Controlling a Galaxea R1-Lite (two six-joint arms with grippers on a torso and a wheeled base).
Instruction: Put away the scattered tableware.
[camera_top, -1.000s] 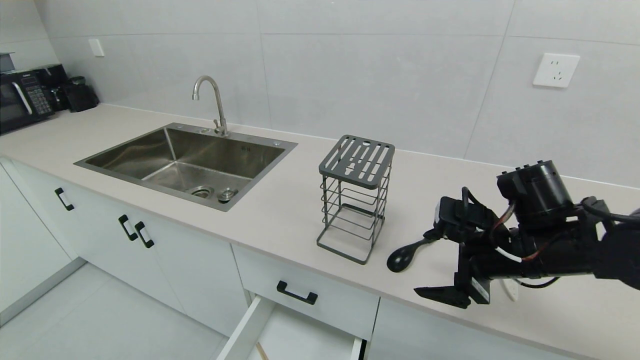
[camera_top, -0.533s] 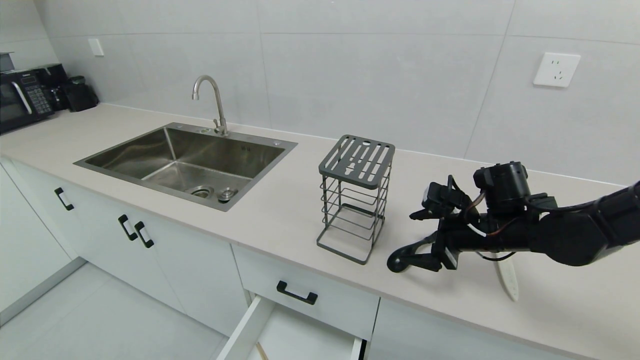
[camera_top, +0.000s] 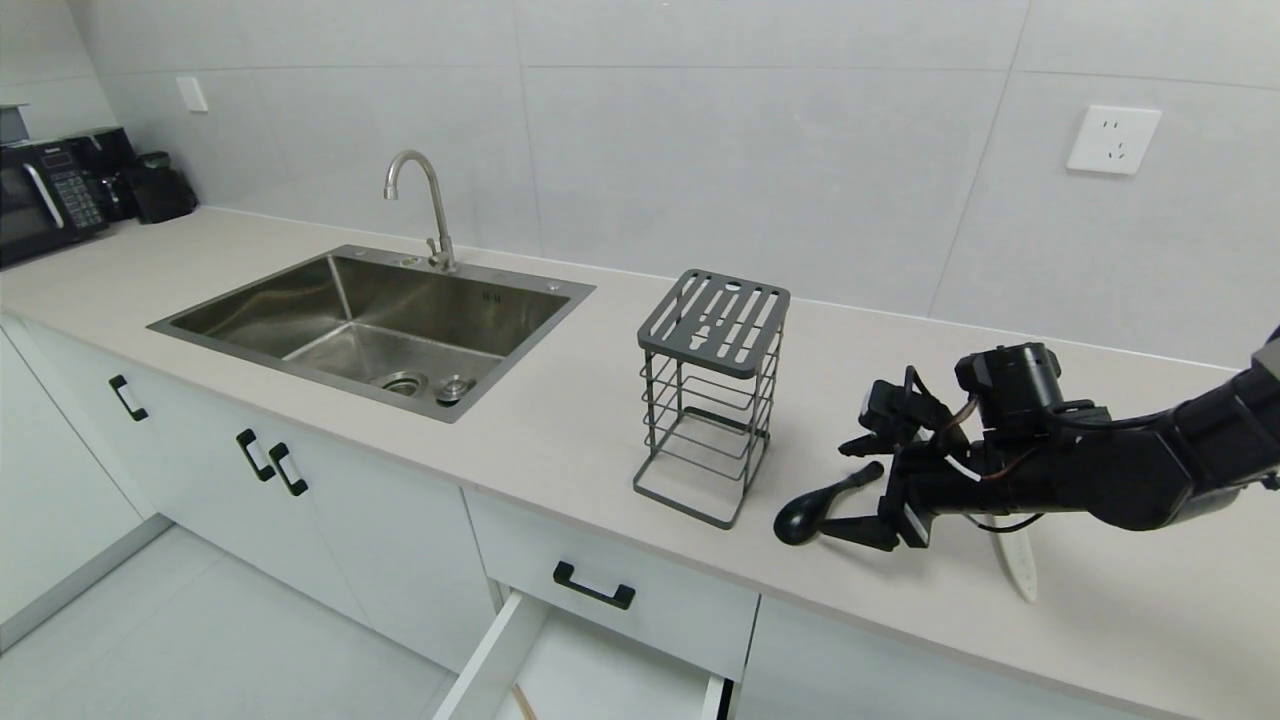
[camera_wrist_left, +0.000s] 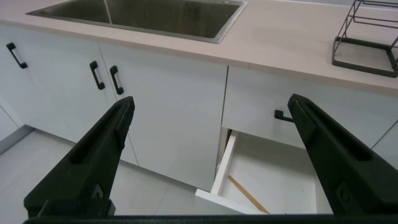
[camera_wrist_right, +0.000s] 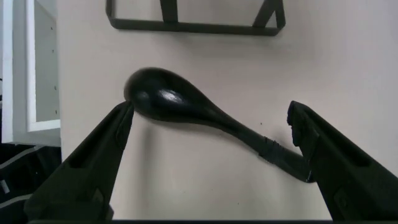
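Our right gripper (camera_top: 860, 488), jaws apart beside the rack (camera_top: 712, 390), straddles the spoon (camera_top: 805, 515); we should lower, centre on its handle, then close.

knife (camera_top: 1016, 568) handle behind right arm (camera_top: 1130, 482)

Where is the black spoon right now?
Head view: the black spoon lies on the counter, just right of the wire rack near the front edge, under the open right claw.
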